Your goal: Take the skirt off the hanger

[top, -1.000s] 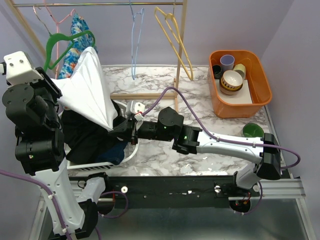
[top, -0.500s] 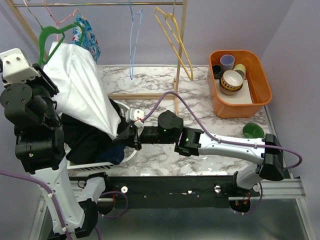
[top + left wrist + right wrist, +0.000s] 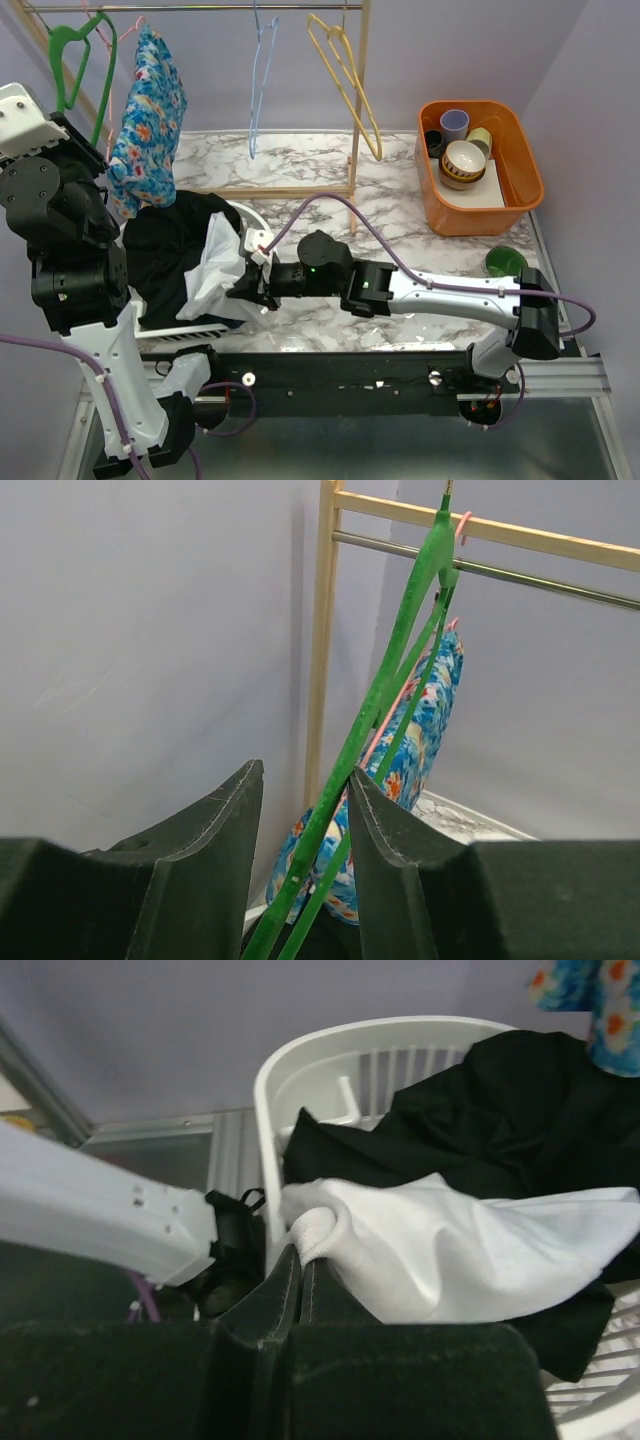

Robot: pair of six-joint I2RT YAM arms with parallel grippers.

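Skirt (image 3: 215, 275) — plain white, crumpled into soft folds, with one thicker gathered edge — hangs from the right gripper over the right part of the basket (image 3: 268, 1140), above black cloth (image 3: 165, 250) and well apart from the green hanger (image 3: 395, 640).

The marble table (image 3: 400, 190) carries the basket at its left end. Behind the basket stands a wooden rack (image 3: 362, 100). The black cloth is the biggest heap, filling the basket and spilling over its far and left sides. The basket itself is white plastic with slatted walls. A blue floral garment (image 3: 150, 110) hangs from the rack just behind the basket, its hem close to the black cloth. Well to the right of the basket, an orange bin (image 3: 470, 222) holds bowls and cups.

The green hanger is bare and slants up towards the rack's rail, above and behind the basket's left side; whether its hook rests on the rail cannot be told. The left gripper (image 3: 305, 775) has its jaws partway closed around the hanger's two arms, which cross slantwise between them. The right gripper (image 3: 300, 1250) is over the basket's right part — clamped tight on the skirt's gathered edge.
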